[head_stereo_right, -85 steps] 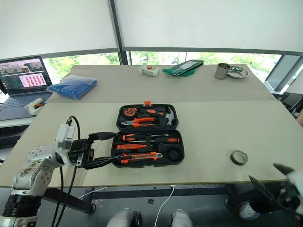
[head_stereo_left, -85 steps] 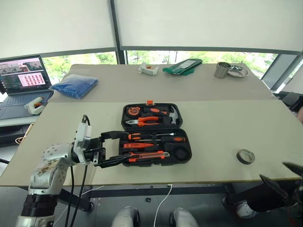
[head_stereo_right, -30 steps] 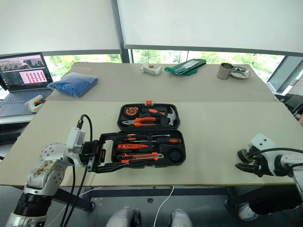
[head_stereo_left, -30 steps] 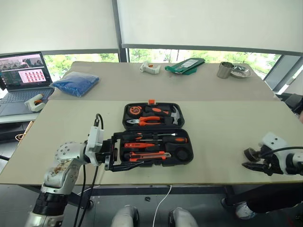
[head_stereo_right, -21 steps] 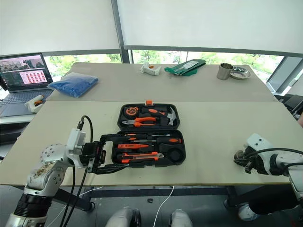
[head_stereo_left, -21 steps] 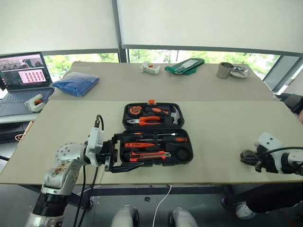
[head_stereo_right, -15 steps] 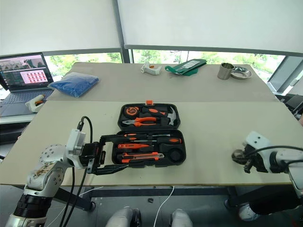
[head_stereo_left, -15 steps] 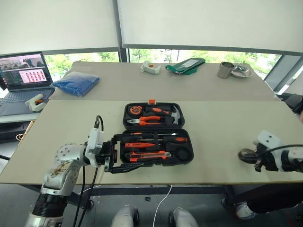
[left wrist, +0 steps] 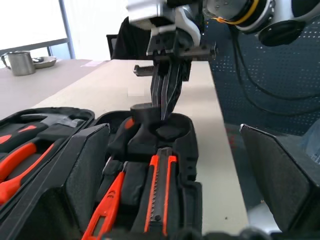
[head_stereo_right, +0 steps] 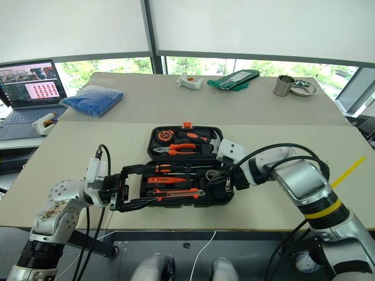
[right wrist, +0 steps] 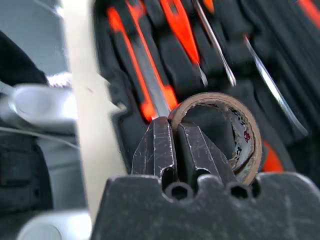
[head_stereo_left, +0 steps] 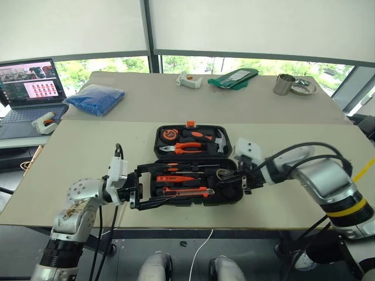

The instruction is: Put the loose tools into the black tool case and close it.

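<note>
While the left gripper [head_stereo_left: 153, 187] stays spread wide at the black tool case's [head_stereo_left: 196, 170] left edge mid-frame, the right gripper [head_stereo_right: 218, 178] pinches the roll [right wrist: 227, 132] above its right end.

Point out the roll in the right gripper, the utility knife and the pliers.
roll [right wrist: 245, 142]: right wrist view, on its rim beside the fingers.
utility knife [head_stereo_left: 184, 190]: left eye view, mid-body, front slot.
pliers [head_stereo_left: 190, 147]: left eye view, on the orange handles, in the lid half.
</note>
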`<act>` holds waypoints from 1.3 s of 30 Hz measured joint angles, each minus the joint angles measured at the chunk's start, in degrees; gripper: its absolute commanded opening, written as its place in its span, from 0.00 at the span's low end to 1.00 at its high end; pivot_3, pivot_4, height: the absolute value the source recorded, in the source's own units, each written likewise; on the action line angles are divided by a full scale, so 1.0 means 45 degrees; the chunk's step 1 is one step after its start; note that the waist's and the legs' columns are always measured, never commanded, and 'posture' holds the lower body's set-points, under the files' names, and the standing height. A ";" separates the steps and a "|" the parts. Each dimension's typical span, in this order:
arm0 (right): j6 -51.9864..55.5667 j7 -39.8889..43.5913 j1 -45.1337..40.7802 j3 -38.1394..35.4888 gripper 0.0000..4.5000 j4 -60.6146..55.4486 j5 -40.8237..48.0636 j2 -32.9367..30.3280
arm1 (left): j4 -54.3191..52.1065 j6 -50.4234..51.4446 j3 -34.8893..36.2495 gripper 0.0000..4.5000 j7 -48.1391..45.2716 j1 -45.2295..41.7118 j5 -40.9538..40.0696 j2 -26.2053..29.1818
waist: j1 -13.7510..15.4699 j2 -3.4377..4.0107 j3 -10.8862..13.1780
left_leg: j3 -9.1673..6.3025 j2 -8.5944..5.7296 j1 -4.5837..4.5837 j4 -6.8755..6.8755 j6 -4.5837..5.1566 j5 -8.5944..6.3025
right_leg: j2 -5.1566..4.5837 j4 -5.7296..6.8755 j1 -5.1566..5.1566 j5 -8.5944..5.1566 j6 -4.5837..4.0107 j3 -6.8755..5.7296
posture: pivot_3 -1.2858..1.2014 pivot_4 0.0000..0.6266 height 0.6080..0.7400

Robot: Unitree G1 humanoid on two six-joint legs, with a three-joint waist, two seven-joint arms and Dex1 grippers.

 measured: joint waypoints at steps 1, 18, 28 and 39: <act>0.0008 -0.0017 0.0003 0.0198 0.01 -0.0005 -0.0144 -0.0092 | -0.0066 -0.0001 0.0032 1.00 0.0069 0.0136 0.0000 0.0041 | -0.0024 0.0000 0.0000 | -0.0001 0.0005 0.0002 0.0000 -0.0002 -0.0001 | 0.0003 0.0001 0.0000 0.0000 0.0001 -0.0003 | 0.52 0.24 1.00; -0.0012 0.0364 0.0505 0.0861 0.40 -0.0240 -0.0852 -0.0440 | -0.0341 -0.0391 0.0240 1.00 0.0284 0.0805 0.0025 0.0292 | -0.0033 -0.0001 -0.0001 | -0.0004 0.0031 0.0027 0.0000 -0.0117 -0.0041 | 0.0023 0.0016 0.0004 -0.0058 -0.0063 -0.0012 | 0.52 0.24 1.00; -0.0764 0.0761 0.0845 -0.1513 0.99 -0.0081 0.0584 -0.0148 | -0.0280 0.0448 0.0763 1.00 0.1796 0.0643 -0.0119 0.0199 | -0.0024 -0.0008 0.0006 | -0.0008 0.0030 0.0025 -0.0001 -0.0114 -0.0036 | 0.0033 0.0020 0.0005 -0.0009 0.0031 -0.0010 | 0.52 0.24 1.00; -0.6070 -0.1035 0.0786 -0.2490 0.22 0.5453 -0.2228 0.0407 | 0.4452 0.2659 0.0941 0.19 0.5359 -0.2351 0.2571 0.1277 | -0.0082 -0.0023 0.0012 | 0.0014 0.0015 0.0041 -0.0001 -0.0133 -0.0022 | 0.0049 0.0024 0.0002 -0.0007 0.0067 -0.0006 | 0.52 0.24 1.00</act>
